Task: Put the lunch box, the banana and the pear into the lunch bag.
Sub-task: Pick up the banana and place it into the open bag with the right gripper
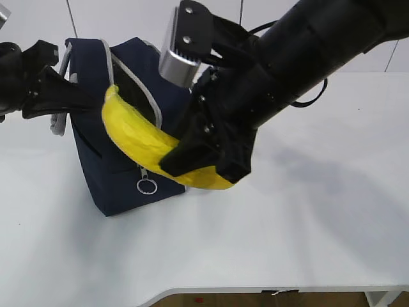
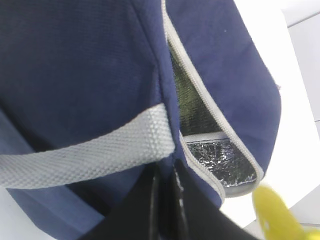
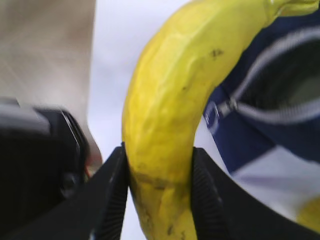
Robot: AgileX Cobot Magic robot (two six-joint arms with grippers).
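Exterior view, left to right: my left gripper [image 1: 86, 96] is pinched shut on the lunch bag [image 1: 115, 173], apparently at its grey handle, holding the mouth open. The banana [image 1: 137, 137] runs diagonally, its upper tip already at the zipper opening. The lower end sits clamped in my right gripper [image 1: 211, 160]. So I reckon push along its length, up-left.

At frame centre, the right gripper [image 1: 204, 160] holds the banana [image 1: 137, 137], its tip at the open lunch bag [image 1: 118, 182] on the white table [image 1: 307, 217].
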